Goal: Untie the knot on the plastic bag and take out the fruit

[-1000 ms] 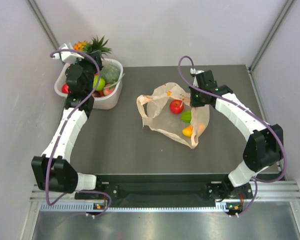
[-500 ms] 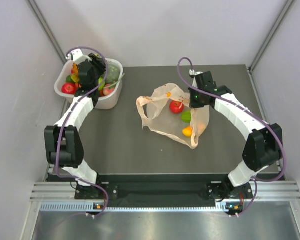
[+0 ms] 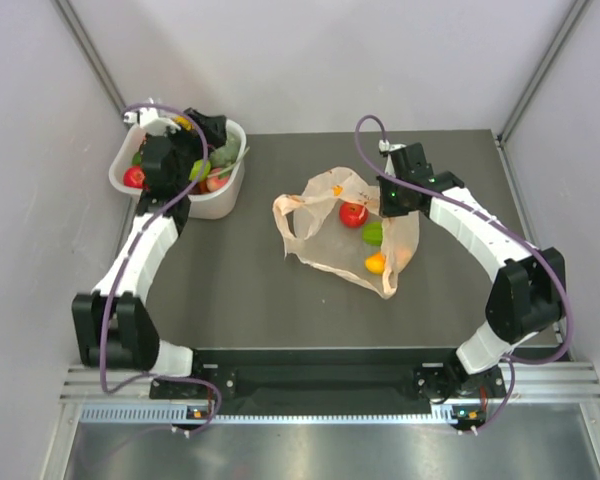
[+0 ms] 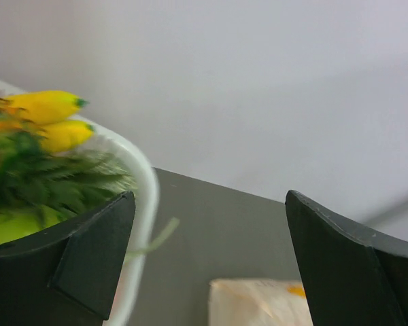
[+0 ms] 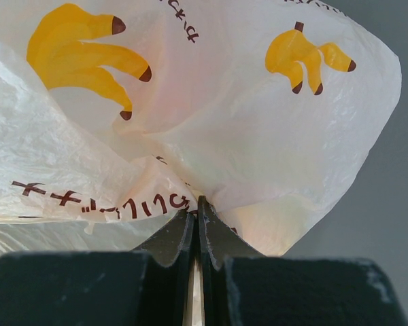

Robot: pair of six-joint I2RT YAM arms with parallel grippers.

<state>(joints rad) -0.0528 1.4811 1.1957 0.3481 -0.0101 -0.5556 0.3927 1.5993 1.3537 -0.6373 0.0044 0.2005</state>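
Note:
The peach plastic bag (image 3: 325, 235) lies slack and spread open on the dark table, with a red fruit (image 3: 354, 212), a green piece (image 3: 373, 233) and an orange one (image 3: 376, 263) inside. No knot shows in any view. My right gripper (image 3: 389, 195) is shut on the bag's film (image 5: 211, 115) at its far right edge, the jaws (image 5: 198, 204) pinching a fold. My left gripper (image 3: 206, 130) hangs open over the white tub (image 3: 226, 205); nothing is between its fingers (image 4: 211, 204). Yellow bananas (image 4: 47, 105) and a pineapple's green crown (image 4: 51, 176) lie in the tub.
The tub at the back left also holds a red fruit (image 3: 133, 177) and a grey-green melon (image 3: 223, 152). A corner of the bag (image 4: 258, 302) shows low in the left wrist view. Grey walls close in the table at the back and sides.
My left gripper has opened over the tub and let go of the pineapple, which now lies inside; the left arm has shifted. The right arm and the bag have not moved.

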